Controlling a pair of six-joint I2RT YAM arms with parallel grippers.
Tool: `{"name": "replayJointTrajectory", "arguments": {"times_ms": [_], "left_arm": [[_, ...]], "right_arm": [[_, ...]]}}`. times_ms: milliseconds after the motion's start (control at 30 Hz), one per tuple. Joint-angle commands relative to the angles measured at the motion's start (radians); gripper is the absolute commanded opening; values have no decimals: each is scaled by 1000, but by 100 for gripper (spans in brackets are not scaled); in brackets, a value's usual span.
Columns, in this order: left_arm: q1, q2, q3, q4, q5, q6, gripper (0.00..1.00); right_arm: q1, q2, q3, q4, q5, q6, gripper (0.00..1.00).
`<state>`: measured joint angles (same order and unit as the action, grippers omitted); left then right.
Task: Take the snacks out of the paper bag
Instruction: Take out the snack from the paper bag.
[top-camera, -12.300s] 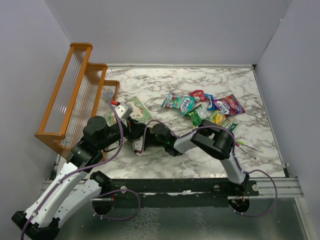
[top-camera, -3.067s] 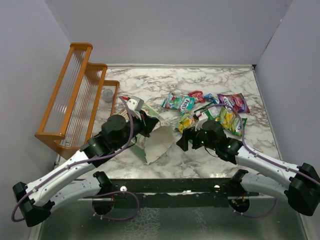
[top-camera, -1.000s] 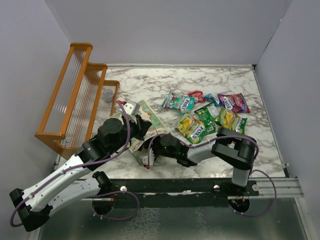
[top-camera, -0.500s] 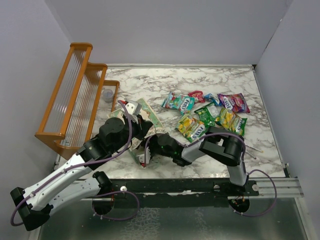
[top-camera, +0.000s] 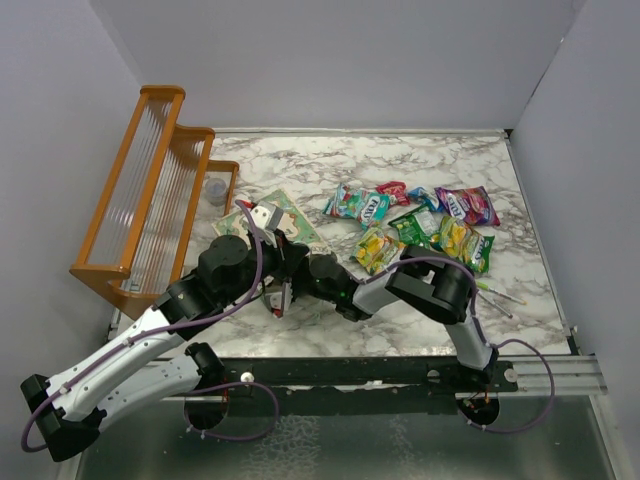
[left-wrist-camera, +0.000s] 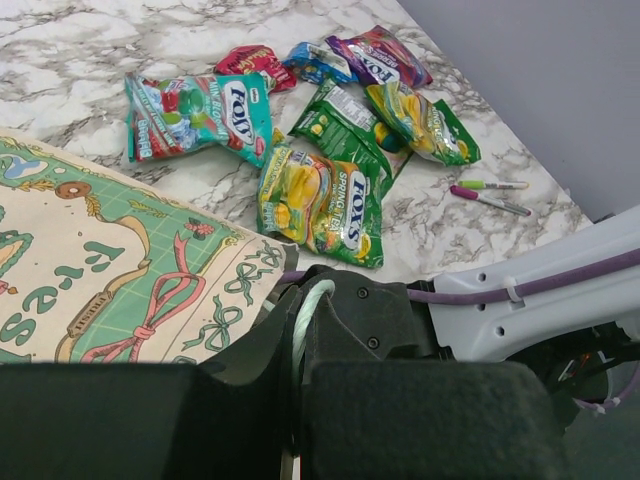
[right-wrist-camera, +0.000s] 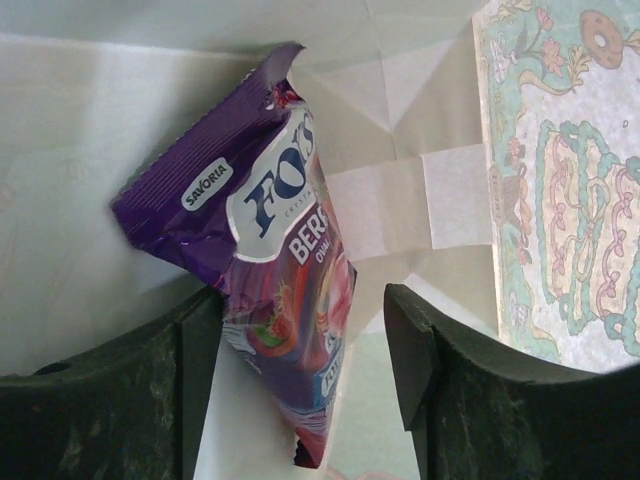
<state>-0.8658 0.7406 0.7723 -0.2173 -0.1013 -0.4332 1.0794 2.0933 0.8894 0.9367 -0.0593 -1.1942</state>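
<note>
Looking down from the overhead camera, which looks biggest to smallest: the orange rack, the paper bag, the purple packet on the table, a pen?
Largest to smallest:
1. orange rack
2. paper bag, although the arms hide part of it
3. purple packet
4. pen, only a thin sliver

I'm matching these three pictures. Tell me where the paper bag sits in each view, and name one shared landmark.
Top external: paper bag lies left of centre, just right of the orange rack.
Left wrist: lower left, printed side up.
Right wrist: seen from inside, white walls, printed side at right.
Shared landmark: the bag's green printed side.
</note>
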Motion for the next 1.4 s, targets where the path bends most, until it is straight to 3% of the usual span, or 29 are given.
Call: {"name": "replayJointTrajectory", "arguments": {"times_ms": [0,233,367,767,933,1233,1367], "left_arm": [[1,-2,38,19,20,-10,0],[1,-15,24,13,0,-15,0],[1,-20,24,4,-32,-19,0],[0,-38,19,15,-125,-36,0],[1,-23,41,7,-135,-18,0],[1,-62,44,-57,-269,43,0],[1,-83,51,-73,-323,49,0]], "right_arm": [[-9,44,46,43,-49,9,61],[-9,1,12,20,-104,42,16],[-10,-83,-48,17,-102,60,2],[3,-531,-267,-236,-315,392,1],[41,-638,-296,-354,-271,412,1],[46,-984,-289,-555,-454,581,1],[46,-1133,-280,-631,-395,614,1]]}}
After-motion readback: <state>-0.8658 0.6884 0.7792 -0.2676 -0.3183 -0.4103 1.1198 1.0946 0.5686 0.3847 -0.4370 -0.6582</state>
